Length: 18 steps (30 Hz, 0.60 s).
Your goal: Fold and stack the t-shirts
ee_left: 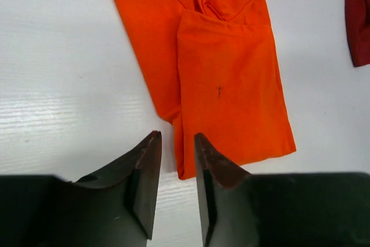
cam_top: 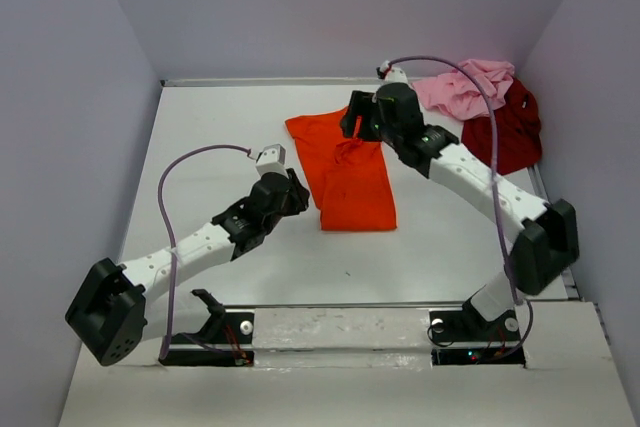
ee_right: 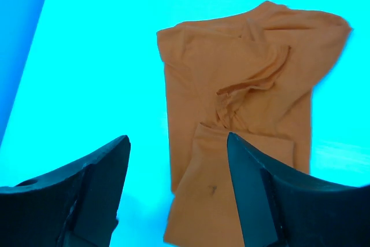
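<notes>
You're in a lab test cell: bare grey walls (cam_top: pixel 330 7) box in the white desk (cam_top: pixel 220 117) beyond your left claw (ee_left: pixel 176 136).

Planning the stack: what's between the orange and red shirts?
Only bare table, per the left wrist view; from the top, the right arm crosses over that gap.

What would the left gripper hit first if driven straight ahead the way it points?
Probably the orange t-shirt: its near edge lies just ahead of the left gripper, straight in its line. Depth is unclear, so the table could come first.
</notes>
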Each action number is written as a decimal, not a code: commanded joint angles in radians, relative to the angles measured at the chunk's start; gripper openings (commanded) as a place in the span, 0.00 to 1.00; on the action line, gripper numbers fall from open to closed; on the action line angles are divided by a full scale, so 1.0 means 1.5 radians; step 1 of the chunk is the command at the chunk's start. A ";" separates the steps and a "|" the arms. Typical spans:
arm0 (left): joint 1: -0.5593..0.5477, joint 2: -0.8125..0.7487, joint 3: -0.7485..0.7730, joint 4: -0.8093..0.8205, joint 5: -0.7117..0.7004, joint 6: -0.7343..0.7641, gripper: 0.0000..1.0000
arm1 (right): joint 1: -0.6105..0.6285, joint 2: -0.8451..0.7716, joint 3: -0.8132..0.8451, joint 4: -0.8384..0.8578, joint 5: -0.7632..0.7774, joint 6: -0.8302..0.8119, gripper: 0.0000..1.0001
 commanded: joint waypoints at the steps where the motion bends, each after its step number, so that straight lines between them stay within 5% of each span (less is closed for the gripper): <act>1: -0.003 0.029 0.005 0.017 0.016 -0.013 0.53 | -0.003 -0.111 -0.154 0.007 0.027 0.021 0.73; 2: -0.004 0.045 0.006 0.017 0.025 -0.019 0.77 | -0.003 -0.158 -0.191 0.017 0.029 0.028 0.74; 3: -0.004 0.053 0.005 0.018 0.031 -0.022 0.85 | -0.003 -0.179 -0.227 0.020 0.031 0.034 0.74; 11: -0.018 0.143 -0.026 0.075 0.084 -0.058 0.87 | 0.003 -0.356 -0.548 0.045 -0.002 0.154 0.73; 18: -0.048 0.166 -0.033 0.102 0.095 -0.081 0.84 | 0.003 -0.403 -0.611 0.044 0.022 0.176 0.73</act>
